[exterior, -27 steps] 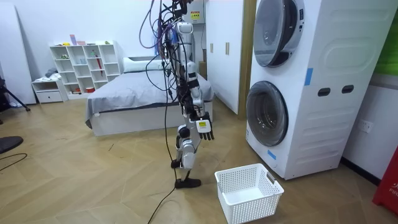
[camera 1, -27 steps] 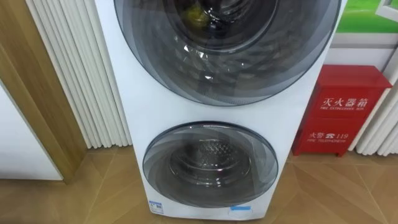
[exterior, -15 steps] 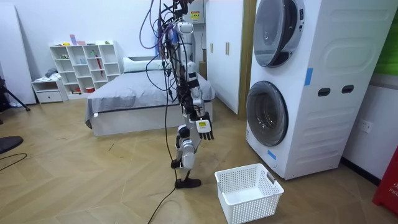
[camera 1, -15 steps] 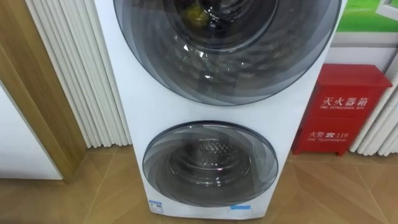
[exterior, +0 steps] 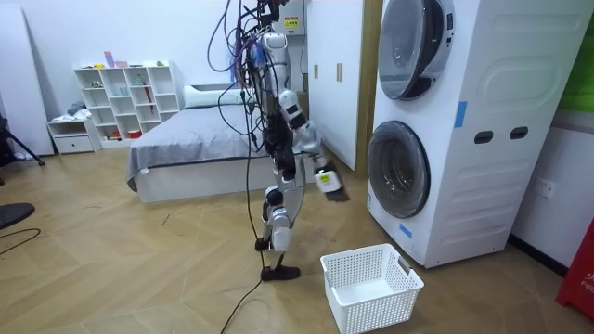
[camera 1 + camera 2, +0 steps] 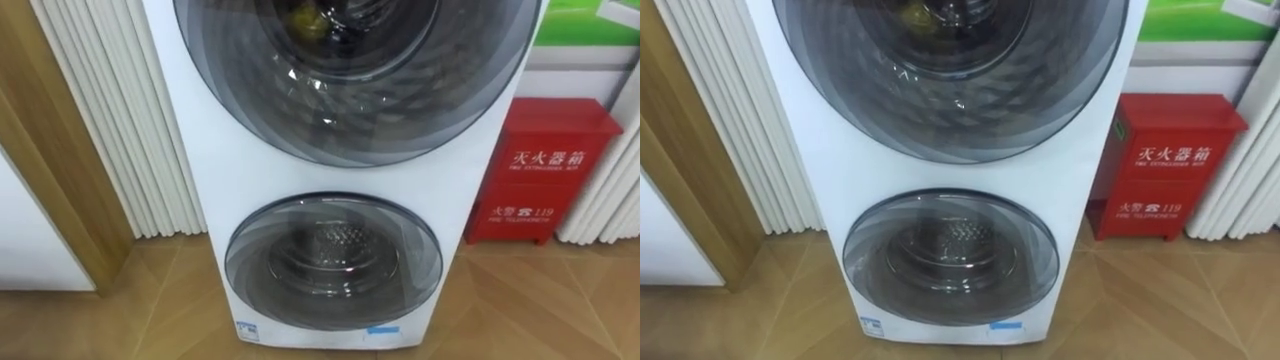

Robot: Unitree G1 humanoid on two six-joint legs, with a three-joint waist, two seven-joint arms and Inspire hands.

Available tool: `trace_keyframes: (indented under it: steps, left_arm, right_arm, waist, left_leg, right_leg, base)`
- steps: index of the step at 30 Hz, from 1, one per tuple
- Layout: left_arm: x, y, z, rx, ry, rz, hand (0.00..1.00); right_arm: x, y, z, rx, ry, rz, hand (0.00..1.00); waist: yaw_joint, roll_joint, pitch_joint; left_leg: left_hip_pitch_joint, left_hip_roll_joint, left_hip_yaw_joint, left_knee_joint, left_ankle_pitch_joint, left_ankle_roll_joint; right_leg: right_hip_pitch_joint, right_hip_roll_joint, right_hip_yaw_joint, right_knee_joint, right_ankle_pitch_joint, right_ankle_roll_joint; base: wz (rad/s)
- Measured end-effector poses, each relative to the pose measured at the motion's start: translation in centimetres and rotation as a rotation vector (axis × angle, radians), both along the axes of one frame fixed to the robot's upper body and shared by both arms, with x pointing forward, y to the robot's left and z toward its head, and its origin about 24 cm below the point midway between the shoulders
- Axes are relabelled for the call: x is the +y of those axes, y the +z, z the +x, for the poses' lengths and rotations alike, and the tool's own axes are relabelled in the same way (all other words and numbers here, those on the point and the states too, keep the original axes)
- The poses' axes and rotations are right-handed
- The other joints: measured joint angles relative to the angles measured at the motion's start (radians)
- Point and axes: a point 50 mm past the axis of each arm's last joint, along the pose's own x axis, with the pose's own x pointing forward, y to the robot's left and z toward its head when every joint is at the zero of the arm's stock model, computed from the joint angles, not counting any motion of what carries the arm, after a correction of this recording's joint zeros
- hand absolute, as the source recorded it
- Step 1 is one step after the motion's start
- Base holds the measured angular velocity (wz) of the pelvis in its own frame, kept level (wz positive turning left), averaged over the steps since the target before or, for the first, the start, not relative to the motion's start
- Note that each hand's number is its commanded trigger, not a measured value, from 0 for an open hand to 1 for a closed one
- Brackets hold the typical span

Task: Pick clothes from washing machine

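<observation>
In front of the stacked white washing machine (image 6: 200, 150), the robot stands on the wooden floor (image 5: 139, 269) with its right hand (image 5: 328, 182) held out toward the lower door (image 6: 333, 262), well short of it (whether that hand is open or closed cannot be told). Both round doors look closed. Through the upper door (image 6: 350, 90) a yellowish bundle (image 6: 300, 18) shows, possibly clothes. A white basket (image 5: 371, 288) sits near the robot's feet, and a red cabinet (image 6: 540, 170) stands beside the machine.

Humanoid robot, dark torso, grey-white legs, black feet, bundle of dark cables rising overhead, dark robot hand (image 5: 328, 183) with pale tag.
</observation>
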Motion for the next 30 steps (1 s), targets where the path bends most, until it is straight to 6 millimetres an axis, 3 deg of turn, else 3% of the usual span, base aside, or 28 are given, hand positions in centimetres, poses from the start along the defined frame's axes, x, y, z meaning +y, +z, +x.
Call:
trace_keyframes:
  steps: [4, 8, 11, 16, 19, 22, 23, 24, 25, 26, 27, 28, 30]
  left_arm:
    - [0.9, 0.2, 0.0, 0.010, 0.005, 0.016, 0.00]
    - [1.4, 0.4, 0.0, 0.024, -0.008, 0.020, 0.00]
    - [1.5, 0.4, 0.5, 0.025, -0.018, 0.019, 0.00]
    - [1.5, 0.5, 1.1, 0.022, -0.055, 0.023, 0.00]
    - [1.6, 0.6, 1.3, 0.024, -0.087, 0.031, 0.00]
    - [1.9, 0.7, 1.5, 0.028, -0.116, 0.046, 0.00]
    - [1.9, 0.7, 1.5, 0.030, -0.119, 0.048, 0.00]
    - [2.0, 0.7, 1.6, 0.032, -0.126, 0.048, 0.00]
    - [2.0, 0.8, 1.8, 0.026, -0.134, 0.051, 0.00]
    - [2.4, 0.9, 1.7, 0.027, -0.137, 0.061, 0.00]
    - [3.3, 1.2, 1.4, 0.037, -0.153, 0.093, 0.00]
    - [3.3, 1.2, 1.0, 0.070, -0.180, 0.099, 0.00]
    - [3.0, 1.0, 0.7, 0.103, -0.210, 0.088, 0.00]
  right_arm:
    - [-1.8, 5.0, 7.4, -0.264, -0.001, -0.086, 0.00]
    - [-2.5, 8.7, 11.3, -0.400, 0.001, -0.147, 0.00]
    - [-1.7, 12.0, 14.6, -0.515, 0.042, -0.189, 0.00]
    - [-1.0, 19.0, 19.2, -0.730, 0.071, -0.258, 0.00]
    - [0.0, 22.6, 20.5, -0.855, 0.092, -0.288, 0.00]
    - [1.3, 24.9, 21.1, -0.919, 0.135, -0.305, 0.00]
    - [1.4, 24.8, 21.1, -0.907, 0.135, -0.308, 0.00]
    - [1.3, 24.8, 21.1, -0.899, 0.137, -0.312, 0.00]
    - [1.4, 25.0, 21.1, -0.899, 0.134, -0.323, 0.00]
    - [1.5, 25.2, 21.2, -0.906, 0.139, -0.328, 0.00]
    - [2.2, 26.8, 21.4, -0.950, 0.160, -0.335, 0.00]
    - [2.4, 28.4, 21.6, -0.996, 0.163, -0.352, 0.00]
    - [2.2, 30.4, 22.1, -1.034, 0.147, -0.382, 0.00]
  waist:
    - [-0.009, -0.022, -0.0053]
    - [0.002, -0.032, -0.0108]
    - [0.009, -0.030, -0.0113]
    - [0.013, -0.031, -0.0122]
    - [0.018, -0.034, -0.0144]
    - [0.035, -0.043, -0.0206]
    - [0.037, -0.045, -0.0212]
    - [0.040, -0.045, -0.0212]
    - [0.046, -0.036, -0.0146]
    - [0.048, -0.039, -0.0141]
    - [0.059, -0.076, -0.0192]
    - [0.030, -0.066, -0.0179]
    - [0.013, -0.057, -0.0185]
  left_leg:
    - [-0.016, 0.000, -0.004, 0.002, 0.000, 0.001]
    - [-0.015, 0.000, -0.004, 0.001, 0.000, 0.001]
    - [-0.023, 0.005, -0.014, 0.001, 0.000, 0.001]
    - [-0.033, 0.003, -0.034, -0.002, 0.000, 0.001]
    - [-0.033, 0.005, -0.034, -0.003, 0.000, 0.001]
    - [-0.030, 0.006, -0.035, -0.005, 0.002, 0.002]
    - [-0.027, 0.007, -0.039, -0.005, 0.003, 0.004]
    - [-0.019, 0.012, -0.072, -0.011, 0.007, 0.011]
    - [-0.007, 0.035, -0.142, -0.020, 0.013, 0.018]
    - [-0.009, 0.041, -0.182, -0.020, 0.013, 0.018]
    - [-0.027, 0.034, -0.193, -0.020, 0.008, 0.011]
    - [-0.037, 0.043, -0.161, -0.019, -0.001, -0.006]
    - [-0.029, 0.041, -0.080, -0.026, 0.000, -0.008]
  right_leg:
    - [-0.013, 0.001, -0.007, 0.001, 0.000, 0.000]
    - [-0.015, 0.001, -0.009, 0.007, 0.000, 0.000]
    - [-0.033, 0.002, -0.019, 0.035, 0.000, 0.000]
    - [-0.043, 0.001, -0.024, 0.037, 0.000, 0.000]
    - [-0.037, 0.002, -0.048, 0.037, 0.001, 0.001]
    - [-0.041, 0.002, -0.050, 0.044, 0.000, 0.001]
    - [-0.046, 0.002, -0.051, 0.054, 0.000, 0.000]
    - [-0.076, 0.003, -0.068, 0.110, -0.001, 0.001]
    - [-0.145, 0.006, -0.096, 0.208, -0.029, 0.004]
    - [-0.173, 0.018, -0.085, 0.195, -0.034, -0.009]
    - [-0.211, 0.024, -0.074, 0.080, 0.059, -0.062]
    - [-0.201, 0.028, -0.111, 0.083, 0.070, -0.048]
    - [-0.190, 0.023, -0.114, 0.086, 0.071, -0.048]
  base:
    - [0.05]
    - [-0.01]
    - [-0.10]
    - [0.04]
    - [0.10]
    - [-0.01]
    - [-0.24]
    - [-0.45]
    - [-0.52]
    - [-0.73]
    - [-0.35]
    - [-0.20]
    - [0.20]
